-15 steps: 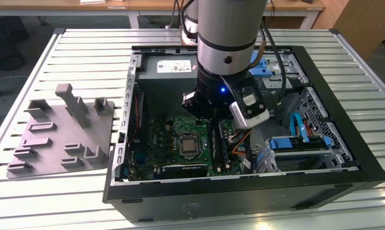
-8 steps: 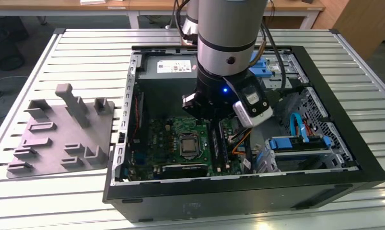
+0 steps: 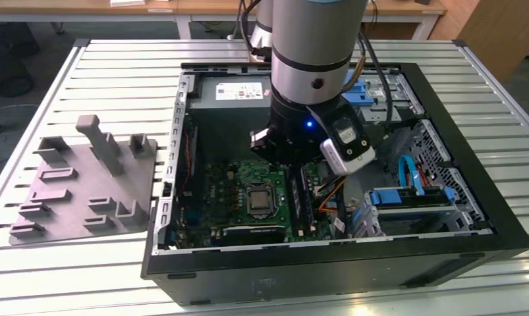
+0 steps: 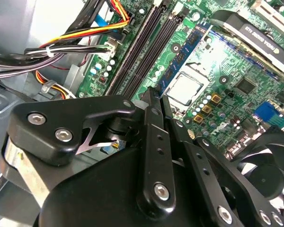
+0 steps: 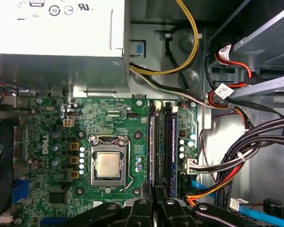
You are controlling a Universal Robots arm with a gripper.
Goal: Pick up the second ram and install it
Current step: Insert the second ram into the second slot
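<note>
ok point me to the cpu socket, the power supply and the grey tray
cpu socket (image 5: 108, 165), first wrist view, on the metal lid at its middle.
power supply (image 5: 61, 38), first wrist view, on its pale side panel.
grey tray (image 3: 80, 191), exterior view, on its flat base.

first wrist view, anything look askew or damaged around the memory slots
Nothing stands out. The long black motherboard slots run straight and parallel beside the square silver processor socket, and the green motherboard shows no visible damage. The gripper sits over the slots' end.
</note>
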